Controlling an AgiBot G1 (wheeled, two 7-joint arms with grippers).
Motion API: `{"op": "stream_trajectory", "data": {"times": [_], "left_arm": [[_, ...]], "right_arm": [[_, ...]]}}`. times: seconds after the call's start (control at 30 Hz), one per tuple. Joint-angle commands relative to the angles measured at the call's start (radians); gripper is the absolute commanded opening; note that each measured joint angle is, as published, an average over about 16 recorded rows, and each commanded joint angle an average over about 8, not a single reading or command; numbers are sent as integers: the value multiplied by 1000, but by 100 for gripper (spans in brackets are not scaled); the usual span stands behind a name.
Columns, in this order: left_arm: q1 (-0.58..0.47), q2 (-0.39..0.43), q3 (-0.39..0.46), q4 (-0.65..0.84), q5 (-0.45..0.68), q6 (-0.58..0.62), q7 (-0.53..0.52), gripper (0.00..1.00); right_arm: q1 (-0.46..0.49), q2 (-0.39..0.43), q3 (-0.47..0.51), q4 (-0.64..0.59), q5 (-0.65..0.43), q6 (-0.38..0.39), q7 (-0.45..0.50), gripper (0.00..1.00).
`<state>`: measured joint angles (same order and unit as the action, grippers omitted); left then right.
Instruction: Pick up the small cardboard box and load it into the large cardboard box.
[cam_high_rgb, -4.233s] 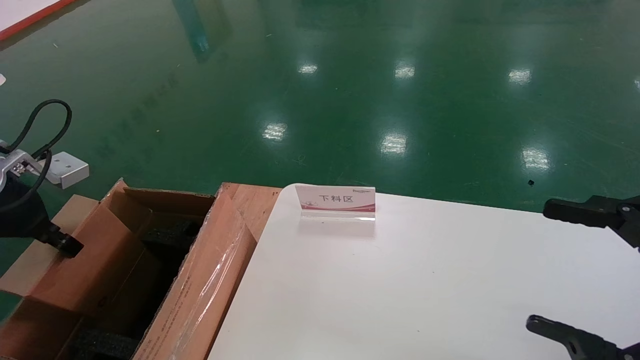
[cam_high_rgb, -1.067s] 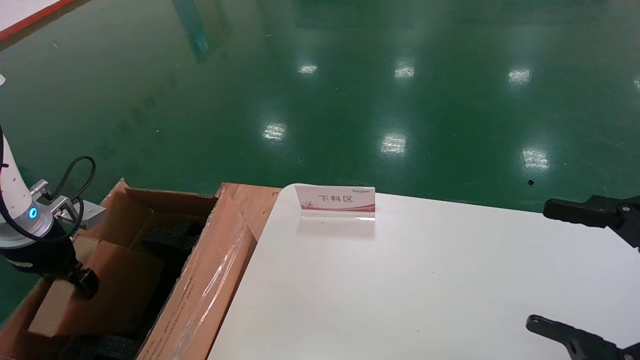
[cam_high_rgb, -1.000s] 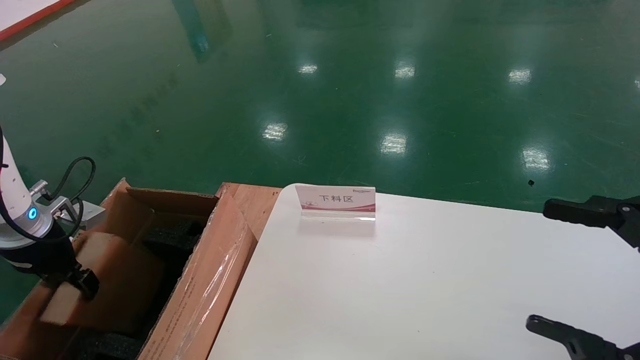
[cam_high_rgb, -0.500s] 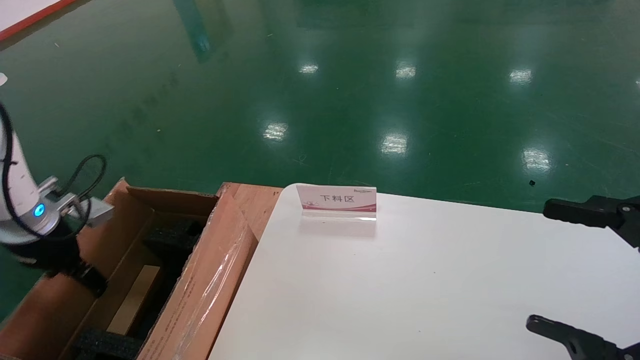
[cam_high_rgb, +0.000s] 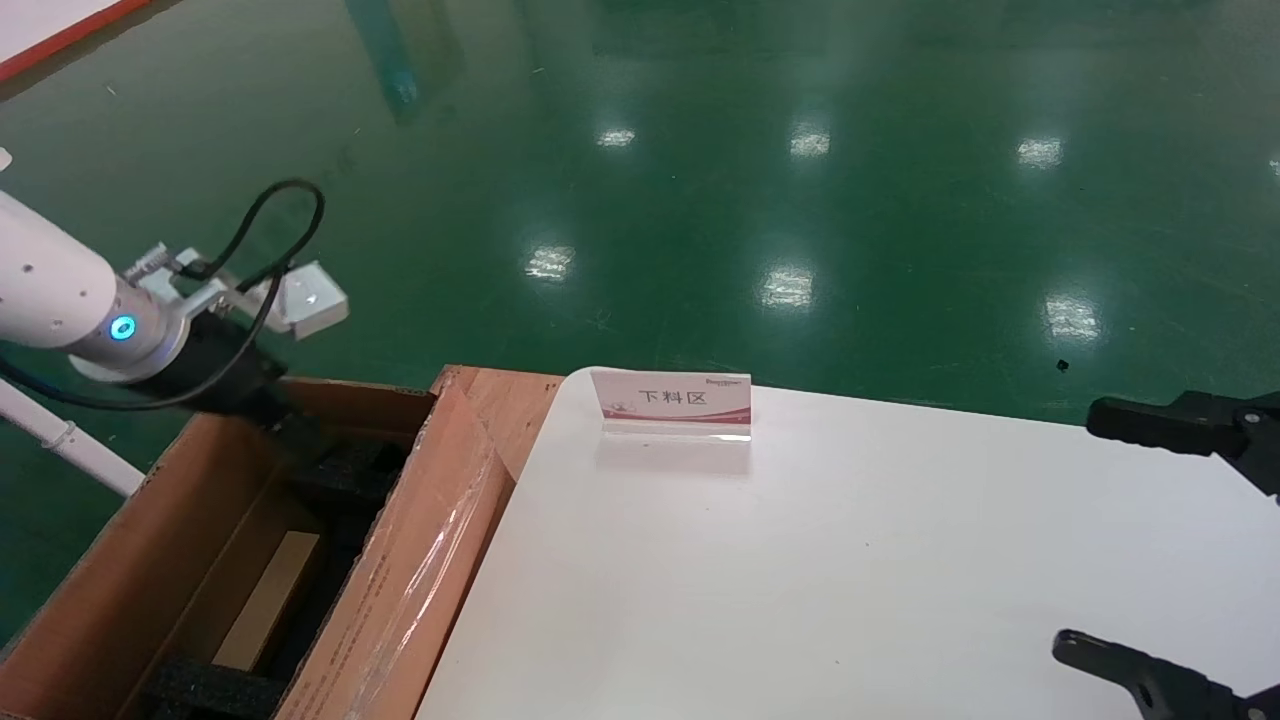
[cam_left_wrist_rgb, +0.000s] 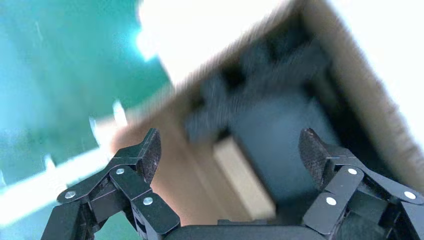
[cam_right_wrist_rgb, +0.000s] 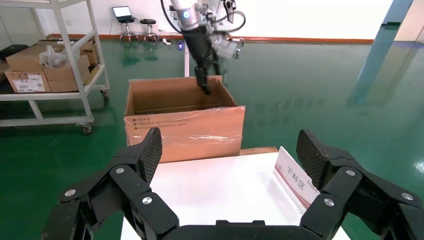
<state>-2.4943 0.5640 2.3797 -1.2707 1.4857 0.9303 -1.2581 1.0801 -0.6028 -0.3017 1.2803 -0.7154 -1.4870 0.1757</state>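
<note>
Small cardboard box (cam_high_rgb: 266, 600) lower left inside large cardboard box (cam_high_rgb: 420, 560); left gripper (cam_left_wrist_rgb: 231, 152) above, spread wide, empty; right gripper (cam_right_wrist_rgb: 229, 150) wide, empty, over table (cam_high_rgb: 850, 560).

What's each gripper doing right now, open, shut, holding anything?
Left gripper: open, empty, above the big brown flapped corrugated carton; the plain orange-brown small carton lies inside.
Right gripper: open, empty, over the white table.

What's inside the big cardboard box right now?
Inside the large cardboard box: the small cardboard box lying low between black foam padding. The box floor beneath is covered. The open left gripper hangs above it.
</note>
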Motion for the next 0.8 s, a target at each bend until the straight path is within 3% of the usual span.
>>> {"op": "stream_trajectory", "data": {"times": [0.03,0.37,0.6,0.8], "left_arm": [[-40,-29,-16,-64,18,-39,27,100],[-64,-97,-117,-92,-147,-127,311,100],[-40,-104,-170,-95,-185,-119,359,100],[83,-93,-334,-89,-236,-62,420,100]], "right_arm": [[0,0,0,0,0,0,0,100],[0,0,0,0,0,0,0,100],[0,0,-1,0,1,0,0,100],[0,0,-1,-1,1,0,-1,100]]}}
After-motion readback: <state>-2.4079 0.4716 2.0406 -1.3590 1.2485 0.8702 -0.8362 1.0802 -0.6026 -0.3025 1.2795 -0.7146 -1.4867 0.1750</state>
